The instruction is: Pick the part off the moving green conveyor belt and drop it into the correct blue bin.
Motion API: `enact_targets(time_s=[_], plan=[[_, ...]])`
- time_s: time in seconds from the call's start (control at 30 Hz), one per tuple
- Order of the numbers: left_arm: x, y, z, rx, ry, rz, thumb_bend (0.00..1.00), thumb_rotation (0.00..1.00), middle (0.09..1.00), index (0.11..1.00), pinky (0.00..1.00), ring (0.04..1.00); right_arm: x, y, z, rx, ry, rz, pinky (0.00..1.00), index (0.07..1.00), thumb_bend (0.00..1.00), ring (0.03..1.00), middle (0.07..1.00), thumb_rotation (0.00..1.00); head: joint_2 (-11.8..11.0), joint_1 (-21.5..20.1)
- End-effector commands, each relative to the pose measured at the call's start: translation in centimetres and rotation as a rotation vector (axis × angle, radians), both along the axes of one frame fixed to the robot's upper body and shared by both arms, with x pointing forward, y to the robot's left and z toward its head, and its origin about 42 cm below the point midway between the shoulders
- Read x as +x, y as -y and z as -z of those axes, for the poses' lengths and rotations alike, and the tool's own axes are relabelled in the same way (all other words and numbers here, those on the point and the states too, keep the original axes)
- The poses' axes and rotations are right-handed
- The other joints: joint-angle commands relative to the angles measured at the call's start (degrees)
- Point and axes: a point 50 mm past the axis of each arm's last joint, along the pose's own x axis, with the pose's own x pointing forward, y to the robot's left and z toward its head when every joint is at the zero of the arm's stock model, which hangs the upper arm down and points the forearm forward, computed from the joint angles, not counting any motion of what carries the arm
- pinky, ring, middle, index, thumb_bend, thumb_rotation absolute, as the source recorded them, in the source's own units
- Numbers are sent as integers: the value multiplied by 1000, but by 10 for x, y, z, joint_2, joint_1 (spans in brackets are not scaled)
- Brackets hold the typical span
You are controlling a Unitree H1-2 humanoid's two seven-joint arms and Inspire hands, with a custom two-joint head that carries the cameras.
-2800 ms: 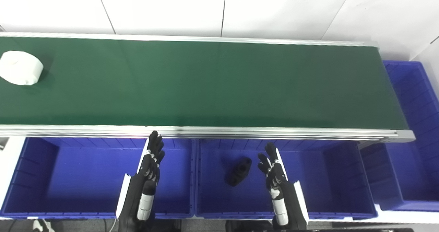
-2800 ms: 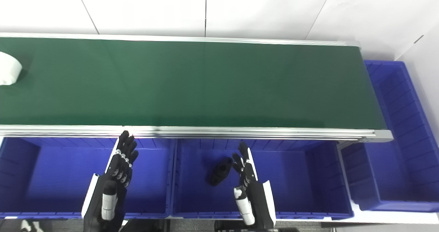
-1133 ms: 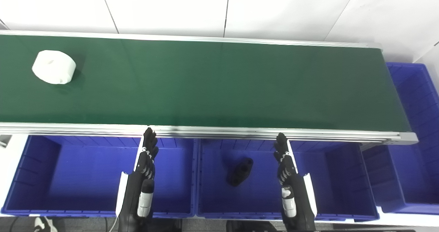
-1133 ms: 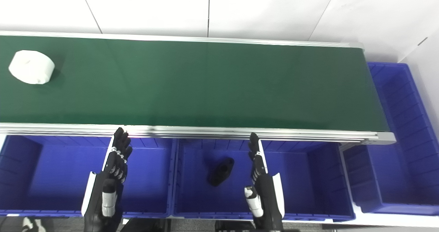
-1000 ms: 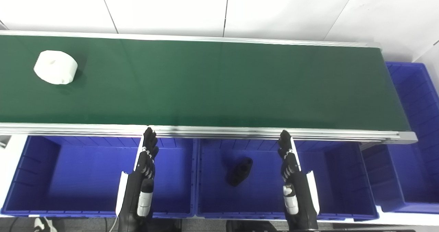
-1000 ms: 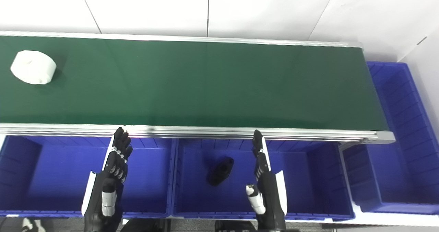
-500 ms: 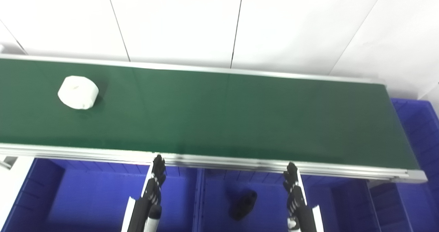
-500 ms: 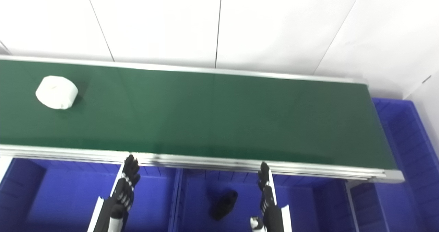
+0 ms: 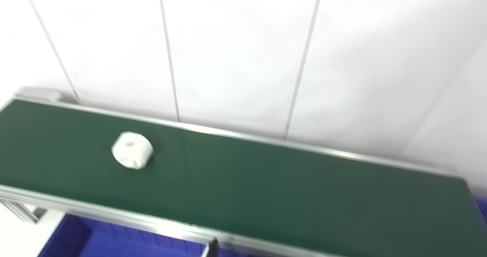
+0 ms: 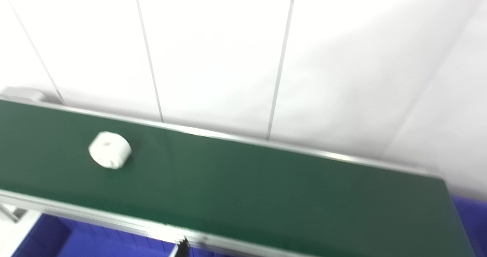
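A white part (image 9: 132,150) (round, holed) sat on the green belt (image 9: 266,188); only a dark fingertip (image 10: 184,243), probably the left hand's, showed, its pose unreadable.

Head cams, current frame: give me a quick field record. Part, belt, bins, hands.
part: white round part, hole in its top face, lying on the belt's left portion
belt: green conveyor belt, nothing else on it
bins: only slivers of blue bin under the belt's near rail and past its right end; contents hidden
left hand: dark fingertips at the bottom edge; state unclear
right hand: out of frame
image: blurred
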Motion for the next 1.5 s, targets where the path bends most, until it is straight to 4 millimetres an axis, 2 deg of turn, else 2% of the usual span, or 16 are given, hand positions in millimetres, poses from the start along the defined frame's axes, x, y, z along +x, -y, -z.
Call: enact_targets(time_s=[0.0,0.17,0.27,0.53,0.67,0.77,0.9,1.0,1.1,1.17,1.2,1.27,1.33,1.43,1.47], plan=[[5,10,-5,-22,55,-8,798,960,1000,1000,1000,1000,4,5,-6,15,70,-8,1000,1000,918,1000,1000,1000,1,20],[10,20,-6,-26,67,-17,760,966,1000,1000,996,999,7,13,-7,11,76,-7,1000,1000,980,1000,1000,1000,10,53],[11,22,-9,-18,80,-24,748,979,1000,1000,983,991,7,15,-9,16,80,-15,1000,1000,979,1000,1000,1000,18,71],[10,14,-27,-9,149,-31,895,969,999,1000,950,939,3,11,-13,39,89,-31,1000,1000,911,1000,1000,986,33,77],[19,6,-45,31,247,-39,890,921,973,1000,813,909,1,10,-16,40,93,-34,1000,1000,893,1000,1000,989,40,77],[28,0,-58,42,315,-50,903,894,964,1000,772,904,2,9,-17,48,96,-29,1000,1000,912,1000,1000,983,45,85],[49,-17,-77,93,423,-93,909,871,961,1000,714,887,4,7,-19,54,100,-26,1000,1000,948,1000,1000,980,48,91],[86,-50,-104,222,577,-96,911,853,937,1000,670,865,5,5,-19,56,95,-28,1000,1000,954,1000,1000,974,49,84],[120,-83,-131,340,680,-95,982,781,931,1000,644,864,6,4,-20,53,94,-30,1000,1000,938,1000,1000,982,49,82],[142,-102,-151,379,728,-71,965,683,956,1000,695,899,6,3,-19,55,95,-28,1000,1000,934,1000,1000,983,48,80],[149,-109,-160,403,740,-61,956,621,979,1000,751,927,6,2,-19,58,95,-27,1000,1000,934,1000,1000,983,48,80],[159,-117,-174,468,761,-43,935,595,996,1000,873,981,7,1,-19,62,95,-26,1000,1000,930,1000,1000,980,47,80],[173,-127,-189,555,780,-19,893,567,999,1000,956,995,8,1,-20,64,96,-27,1000,1000,933,1000,1000,979,47,79],[198,-143,-208,687,794,23,871,511,1000,1000,970,1000,9,-1,-19,63,91,-28,1000,1000,949,1000,1000,980,46,76],[204,-147,-212,720,797,33,879,487,1000,1000,896,992,9,-1,-19,61,91,-27,1000,1000,954,1000,1000,980,46,76]])
